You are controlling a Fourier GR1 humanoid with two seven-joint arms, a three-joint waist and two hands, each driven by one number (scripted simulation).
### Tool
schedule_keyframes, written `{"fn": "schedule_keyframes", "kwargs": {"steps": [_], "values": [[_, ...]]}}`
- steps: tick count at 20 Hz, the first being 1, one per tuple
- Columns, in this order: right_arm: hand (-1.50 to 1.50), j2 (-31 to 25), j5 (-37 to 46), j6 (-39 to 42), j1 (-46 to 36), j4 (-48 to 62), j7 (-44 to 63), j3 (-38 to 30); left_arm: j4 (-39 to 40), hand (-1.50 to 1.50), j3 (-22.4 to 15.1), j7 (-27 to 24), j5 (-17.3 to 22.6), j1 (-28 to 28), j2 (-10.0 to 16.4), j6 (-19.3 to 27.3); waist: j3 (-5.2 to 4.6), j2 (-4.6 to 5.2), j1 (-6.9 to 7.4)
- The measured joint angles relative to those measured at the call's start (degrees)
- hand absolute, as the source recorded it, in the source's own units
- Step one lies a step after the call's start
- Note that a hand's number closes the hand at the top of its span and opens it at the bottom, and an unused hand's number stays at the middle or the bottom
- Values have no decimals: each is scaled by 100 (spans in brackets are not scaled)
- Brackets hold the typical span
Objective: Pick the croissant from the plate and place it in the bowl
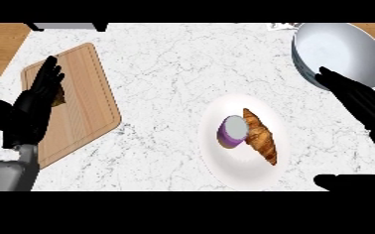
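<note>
1. Head view, hard-to-read parts first: the bowl (338,49) sits at the upper right of the frame and is cut off by the right edge, so only part of its grey rim and pale inside shows.
2. A small dark brown thing (59,97) lies on the wooden cutting board (88,109) at the left. The left hand (36,104) covers most of it, and I cannot tell what it is.
3. A black shape (343,181) at the lower right corner is cut off by the frame. I cannot make it out either.
4. The left hand hangs over the board's left part, fingers straight and close together, pointing to the top of the frame. It holds nothing.
5. The right hand (353,98) comes in from the right edge, fingers stretched out flat and pointing up and left. The fingertips lie against the bowl's lower rim, and nothing is in its grasp.
6. The croissant (261,136) lies on the white plate (242,176) in the lower middle-right of the frame. It runs slantwise from upper left to lower right.
7. Just beside the croissant, on its left and touching it, stands a purple round thing with a pale top (233,131), also on the plate.
8. The croissant is below and to the left of the right hand, apart from it, with bare marble counter (168,69) between the plate's edge and the hand. The left hand is well apart from it, across the frame.
</note>
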Motion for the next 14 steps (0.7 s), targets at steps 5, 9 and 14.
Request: {"fn": "schedule_keyframes", "kwargs": {"steps": [5, 9, 14], "values": [[-150, -141, -129, 988, -987, 519, 849, 528, 119, 0, -43, -93, -86, -99, -91, -54, -7, 21, 98], [-150, 89, -182, 1624, -1693, 1196, 1306, 1000, 199, 0, 30, -154, -54, -81, -107, -162, -5, 25, 123], [-150, 514, -322, 2277, -2249, 2090, 1495, 1303, 308, 0, 134, -239, -104, -92, -162, -200, 0, 18, 76]]}}
